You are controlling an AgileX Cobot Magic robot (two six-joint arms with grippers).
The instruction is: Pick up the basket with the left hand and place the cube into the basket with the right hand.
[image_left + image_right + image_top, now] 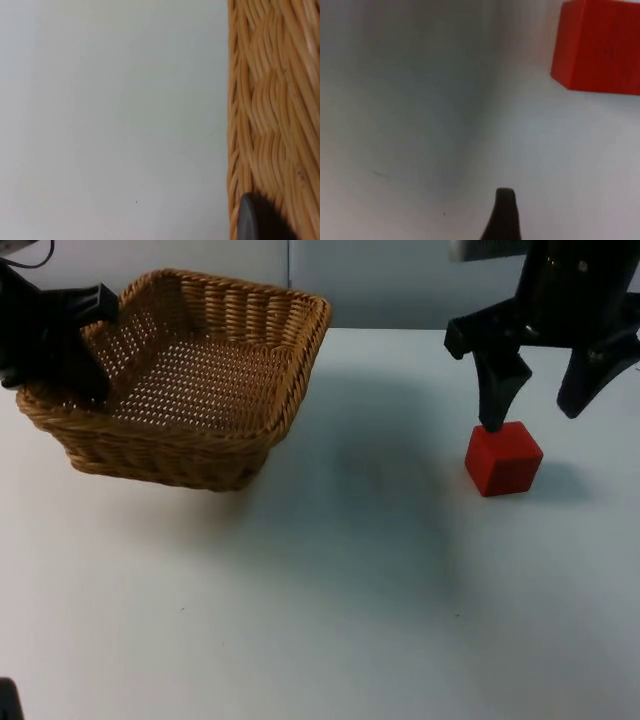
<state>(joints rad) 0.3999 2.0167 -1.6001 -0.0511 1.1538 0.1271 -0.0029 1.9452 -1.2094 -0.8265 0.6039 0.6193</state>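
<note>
The woven wicker basket (170, 455) hangs tilted at the table's left, its left side raised. My left gripper (80, 375) is shut on the basket's left rim. In the left wrist view one fingertip (256, 220) presses against the basket wall (275, 100). A red cube (503, 458) rests on the white table at the right. My right gripper (532, 418) hovers open above and behind the cube, its left finger well above the cube's top edge. The right wrist view has the cube (600, 45) ahead of a black fingertip (504, 215).
A broad stretch of bare white table (360, 570) separates the basket from the cube. The grey partition wall (380, 280) closes off the back. A soft shadow lies on the table beside the basket.
</note>
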